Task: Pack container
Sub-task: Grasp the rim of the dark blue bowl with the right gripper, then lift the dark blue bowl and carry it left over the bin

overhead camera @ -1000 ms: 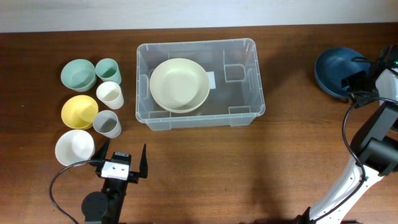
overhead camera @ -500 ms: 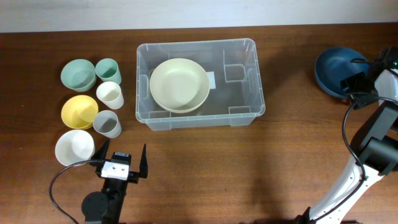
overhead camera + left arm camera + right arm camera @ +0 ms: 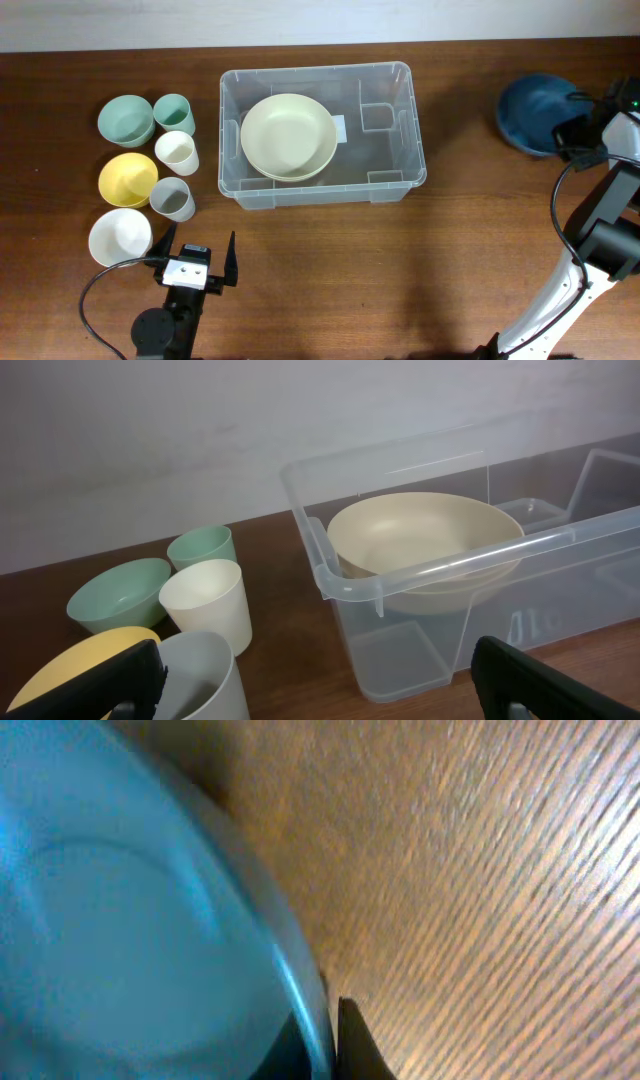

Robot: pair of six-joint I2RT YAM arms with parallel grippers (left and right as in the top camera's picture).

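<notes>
— What's on the far left?
— Three bowls and three cups in a cluster on the table [image 3: 330, 270]: green bowl [image 3: 125, 120], green cup [image 3: 174, 113], cream cup [image 3: 177, 152], yellow bowl [image 3: 127, 179], grey cup [image 3: 172, 198] and white bowl [image 3: 120, 237]. Just beside the white bowl, the left gripper [image 3: 200, 244] has its jaws spread wide and holds nothing.
— And the container?
— The container [image 3: 320, 68] stands mid-table, just right of the cups. It is clear plastic, rectangular, with a rounded rim, moulded ribs inside and a white label on its base. A pale cream bowl [image 3: 289, 136] rests in its left half.
— Far right?
— The right gripper [image 3: 330, 1030] is pinched tight on the rim of a dark blue bowl [image 3: 535, 115], which looks blurred.
</notes>
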